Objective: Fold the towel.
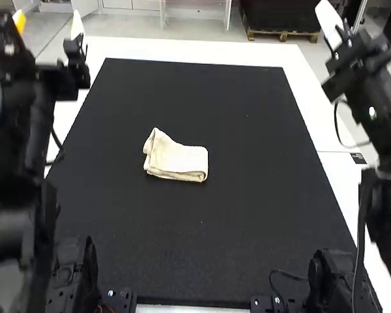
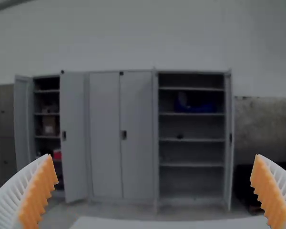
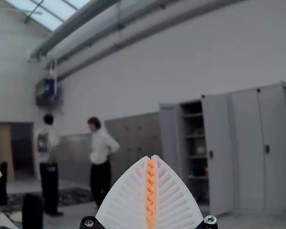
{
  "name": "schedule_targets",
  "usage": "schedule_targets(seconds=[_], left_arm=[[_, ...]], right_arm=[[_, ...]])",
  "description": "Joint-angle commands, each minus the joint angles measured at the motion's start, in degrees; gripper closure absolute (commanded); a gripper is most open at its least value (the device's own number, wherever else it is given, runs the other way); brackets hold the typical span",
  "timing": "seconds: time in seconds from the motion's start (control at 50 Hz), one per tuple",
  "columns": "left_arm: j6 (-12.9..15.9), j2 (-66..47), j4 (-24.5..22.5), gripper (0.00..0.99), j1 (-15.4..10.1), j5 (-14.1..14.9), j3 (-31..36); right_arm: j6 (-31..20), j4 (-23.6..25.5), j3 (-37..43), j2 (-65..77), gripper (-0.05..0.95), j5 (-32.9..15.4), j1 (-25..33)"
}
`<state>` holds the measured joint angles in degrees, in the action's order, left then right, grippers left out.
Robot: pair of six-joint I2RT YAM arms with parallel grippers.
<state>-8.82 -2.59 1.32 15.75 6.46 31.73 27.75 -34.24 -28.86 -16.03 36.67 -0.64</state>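
Towel (image 1: pixel 176 156) lay on the black mat (image 1: pixel 208 241) over the white surface (image 1: pixel 195 51), a bit L of ctr in the high view. Folded into a small compact bundle, layers stacked at the near edge, far-L corner poking out in a peak, L end uneven. IMO fold was nearly or fully done, maybe a tidy-up left.

My L pincer (image 2: pixel 153 156) was wide open, nothing btwn the pads. My R pincer (image 3: pixel 151 158) was fully closed, pads together, nothing in it. Both were up and well apart from the towel.

Risks from there, my read:
- R pincer going down closed = shove, not grip. Would've skewed the stack, so had to open 1st.
- Pinching the top layer only, b/c layers sat tight: lift would've peeled the fold open.
- L end looked loose; a tip snagging that corner could've flipped it out & undone the edge.
- Too low on approach = tips jammed in mat, or mat dragged w/ towel.
- Small bundle, 2 pincers: going in together risked a clash over it.
- If fold counted as done, any extra touch was all downside. Safest call prob hands off.
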Motion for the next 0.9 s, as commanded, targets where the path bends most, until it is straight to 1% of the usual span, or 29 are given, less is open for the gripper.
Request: schedule_targets(seconds=[0.0, 0.08, 0.12, 0.16, 0.22, 0.26, 0.28, 0.32, 0.34, 0.38, 0.4, 0.42, 0.44, 0.46, 0.5, 0.54, 0.58, 0.6, 0.64, 0.66, 0.7, 0.72, 0.74, 0.76, 0.78, 0.8, 0.84, 0.88], left_arm=[[2.2, 2.7, -0.8, 0.048, 2.6, 1.8, -1.7], [2.1, 2.8, -0.2, 0.049, 3.1, 2.3, -2.3], [1.4, 2.7, -0.3, 0.049, 2.5, 2.3, -2.4], [-0.3, 2.7, -0.4, 0.049, 1.5, 2.3, -2.4], [-0.8, 2.7, -0.3, 0.052, 0.2, 2.4, -2.6], [-0.9, 2.7, -0.6, 0.066, -0.3, 2.4, -3.2], [-0.8, 2.7, -1.1, 0.072, -0.5, 2.4, -3.7], [-0.6, 2.7, -2.3, 0.074, -0.9, 2.3, -4.4], [-0.3, 2.7, -3.1, 0.074, -1.2, 2.1, -4.7], [1.5, 2.7, -3.9, 0.072, -1.4, 1.9, -4.9], [2.9, 2.7, -4.2, 0.072, -1.5, 1.8, -5.1], [4.2, 2.7, -4.6, 0.07, -1.6, 1.7, -5.3], [5.9, 2.7, -5.0, 0.072, -1.7, 1.6, -5.4], [7.2, 2.7, -5.0, 0.072, -1.7, 1.5, -5.5], [9.7, 2.8, -4.8, 0.072, -1.8, 1.5, -6.1], [12.0, 2.7, -4.9, 0.069, -1.9, 1.3, -7.2], [14.9, 2.7, -6.1, 0.066, -1.8, 1.1, -9.0], [15.9, 2.7, -7.0, 0.066, -1.8, 1.1, -9.8], [16.7, 2.7, -10.3, 0.066, -1.8, 1.1, -12.4], [17.1, 2.7, -13.5, 0.066, -1.6, 1.0, -14.0], [17.4, 2.8, -21.0, 0.067, -1.5, 0.9, -17.4], [17.6, 2.8, -24.1, 0.067, -1.5, 0.9, -18.9], [18.0, 2.7, -28.1, 0.069, -1.4, 0.8, -20.7], [18.6, 2.8, -32.2, 0.069, -1.4, 0.2, -22.3], [19.0, 2.8, -37.6, 0.066, -1.3, -1.8, -24.6], [19.0, 2.7, -40.7, 0.067, -1.3, -2.9, -25.9], [19.2, 2.7, -45.3, 0.069, -1.3, -5.3, -28.7], [20.2, 2.7, -46.8, 0.069, -1.3, -6.6, -31.3]], right_arm=[[-0.1, 1.4, 1.3, 7.8, 0.88, -0.6, -2.2], [-3.1, 4.1, 1.7, 12.7, 0.87, -2.3, -2.0], [-3.8, 4.7, 2.0, 14.5, 0.87, -3.4, -1.8], [-4.9, 5.5, 2.0, 16.0, 0.86, -4.3, -1.6], [-6.3, 7.8, 1.4, 15.9, 0.84, -4.8, -1.3], [-7.4, 8.8, 1.4, 15.9, 0.81, -6.5, -1.2], [-8.4, 9.4, 1.3, 15.9, 0.79, -7.8, -1.1], [-11.1, 10.4, 1.2, 15.9, 0.69, -10.4, -1.1], [-13.2, 11.0, 1.1, 15.9, 0.57, -12.5, -1.1], [-15.5, 11.1, 1.4, 15.9, 0.39, -15.1, -1.1], [-16.8, 11.1, 1.5, 15.9, 0.29, -16.2, -1.1], [-18.1, 11.1, 1.9, 15.9, 0.17, -17.5, -1.1], [-19.4, 10.9, 2.6, 15.9, 0.03, -19.7, -1.1], [-20.6, 10.7, 3.3, 15.9, -0.03, -21.1, -1.2], [-22.6, 9.3, 4.8, 15.9, -0.02, -23.0, -1.2], [-23.8, 6.4, 7.0, 15.9, -0.02, -25.5, -1.1], [-26.2, 3.3, 9.2, 15.9, -0.02, -26.3, -1.1], [-27.5, 2.9, 9.9, 15.9, -0.02, -26.3, -1.1], [-29.3, 2.9, 11.5, 15.9, -0.02, -26.5, -1.1], [-30.0, 2.8, 12.5, 15.9, -0.02, -27.1, -1.1], [-33.5, 1.7, 15.1, 15.9, -0.02, -29.9, -1.1], [-34.9, 0.8, 16.0, 15.9, -0.02, -30.6, -1.1], [-36.2, 0.3, 17.2, 15.9, -0.02, -30.5, -1.1], [-37.9, -0.1, 18.1, 15.9, -0.02, -30.2, -1.1], [-39.2, -0.9, 19.5, 15.9, -0.02, -29.7, -1.1], [-39.2, -1.6, 20.2, 15.9, -0.02, -29.9, -1.1], [-39.3, -2.0, 22.3, 15.9, -0.02, -31.6, -1.0], [-39.9, -1.6, 24.6, 15.9, -0.02, -34.5, -1.1]])
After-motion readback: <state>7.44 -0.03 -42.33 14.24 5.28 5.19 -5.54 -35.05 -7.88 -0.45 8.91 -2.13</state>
